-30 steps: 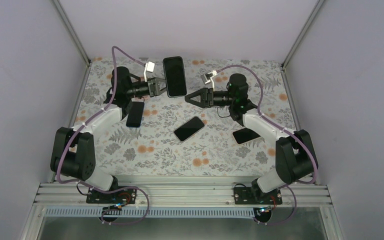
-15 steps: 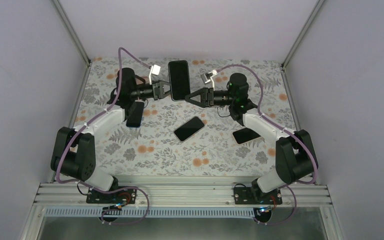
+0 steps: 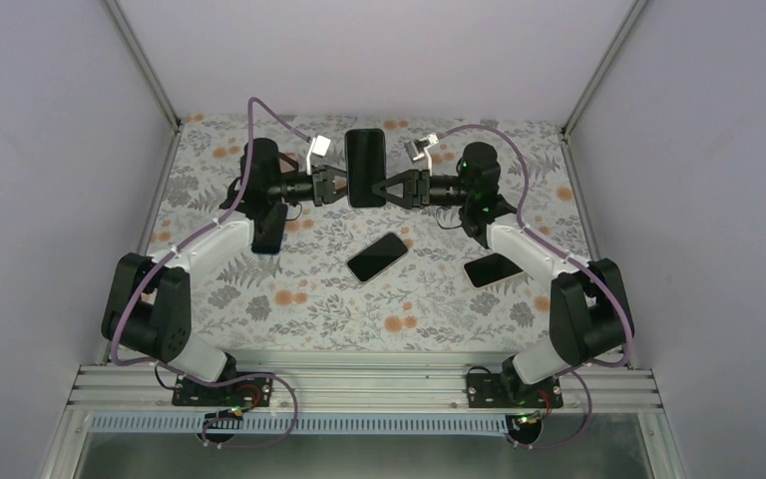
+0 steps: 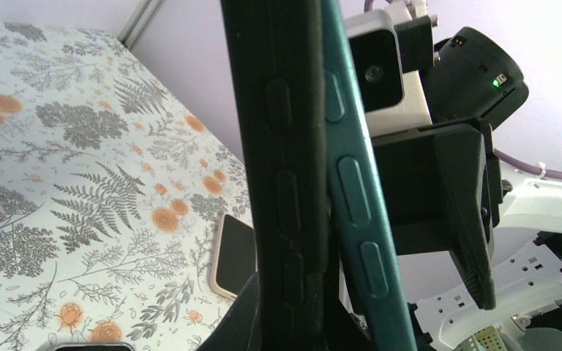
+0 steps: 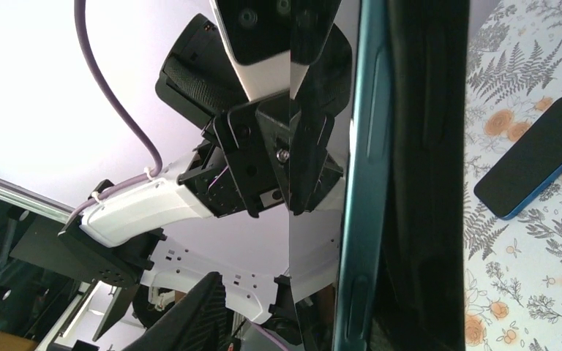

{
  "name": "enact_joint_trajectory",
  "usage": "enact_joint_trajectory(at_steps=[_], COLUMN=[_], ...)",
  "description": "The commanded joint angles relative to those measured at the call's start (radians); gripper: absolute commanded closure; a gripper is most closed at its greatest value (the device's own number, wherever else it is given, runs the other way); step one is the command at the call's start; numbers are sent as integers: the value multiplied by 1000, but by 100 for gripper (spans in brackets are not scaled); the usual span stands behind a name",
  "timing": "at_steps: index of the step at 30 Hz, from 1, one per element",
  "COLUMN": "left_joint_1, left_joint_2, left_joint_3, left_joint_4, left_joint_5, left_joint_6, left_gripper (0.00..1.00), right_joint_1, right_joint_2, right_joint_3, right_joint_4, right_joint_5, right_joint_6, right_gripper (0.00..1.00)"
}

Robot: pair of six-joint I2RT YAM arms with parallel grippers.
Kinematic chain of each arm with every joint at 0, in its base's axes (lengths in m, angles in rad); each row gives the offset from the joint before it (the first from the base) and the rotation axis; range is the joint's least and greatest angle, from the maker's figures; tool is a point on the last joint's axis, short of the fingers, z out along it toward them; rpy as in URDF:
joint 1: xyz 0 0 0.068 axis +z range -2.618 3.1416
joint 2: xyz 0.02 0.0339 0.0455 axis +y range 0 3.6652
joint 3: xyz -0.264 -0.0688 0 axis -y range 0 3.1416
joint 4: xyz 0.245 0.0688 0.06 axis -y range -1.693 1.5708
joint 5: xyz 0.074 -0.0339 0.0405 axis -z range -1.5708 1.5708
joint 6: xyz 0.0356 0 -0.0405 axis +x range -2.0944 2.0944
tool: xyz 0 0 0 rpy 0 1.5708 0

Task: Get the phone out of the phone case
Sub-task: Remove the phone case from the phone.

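Clamping the left long edge of the black phone case (image 4: 285,146), the left gripper (image 3: 337,186) has its jaws nearly closed on it and carries it clear of the table. The teal phone (image 4: 351,183) is out of the case, against it. In the left wrist view the two side-button edges lie side by side and spread apart toward the bottom of the frame.

- The right gripper (image 3: 389,187) meets the same handset from the opposite side, with its jaws part open and straddling the right long edge.
- One of its fingers (image 4: 472,219) stands off from the teal face, not touching it.
- The right wrist view is filled by the teal edge and the black case edge-on, so contact cannot be judged there.
- The handset is held above the middle of the table's far edge, between the two grippers. Its broad dark face is turned toward the overhead camera.
- Both arms reach in level from either side, nearly nose to nose.
- A green indicator light (image 4: 496,82) is lit on the right wrist.

On the floral tablecloth (image 3: 289,299):
- One loose phone (image 3: 377,256) lies at the middle, tilted.
- A second phone (image 3: 269,228) lies partly under the left forearm, toward the left edge.
- A third phone (image 3: 491,269) lies just beside the right forearm, toward the right edge.
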Motion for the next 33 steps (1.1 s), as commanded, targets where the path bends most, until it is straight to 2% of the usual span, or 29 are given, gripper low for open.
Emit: enact_joint_trajectory(at_steps=[1,7,13,20,25,33], left_joint_1=[-19,-37,-38,-28,-7,17], left_joint_2=[-7,-8,-4,18,22,37], left_joint_3=[8,6,30,115,137,168], left_joint_4=[21,-6,-71,-277,-340,-387], left_joint_5=[11,6,-31,-202,-285,-343], left_joint_6=[47,77,91,219,249,286], left_gripper=[98,98,98,98,98,98], right_joint_1=[-10,-26,-33,-33,-33,-33], right_joint_2=[19,27,14,-24,-51,-67], right_joint_3=[34,30,21,7,-7,-11], right_joint_4=[36,32,22,29,34,25], right_joint_5=[36,49,52,32,16,-3], right_joint_6=[-3,-3,-24,-41,-62,-89], right_gripper=[63,71,96,96,96,96])
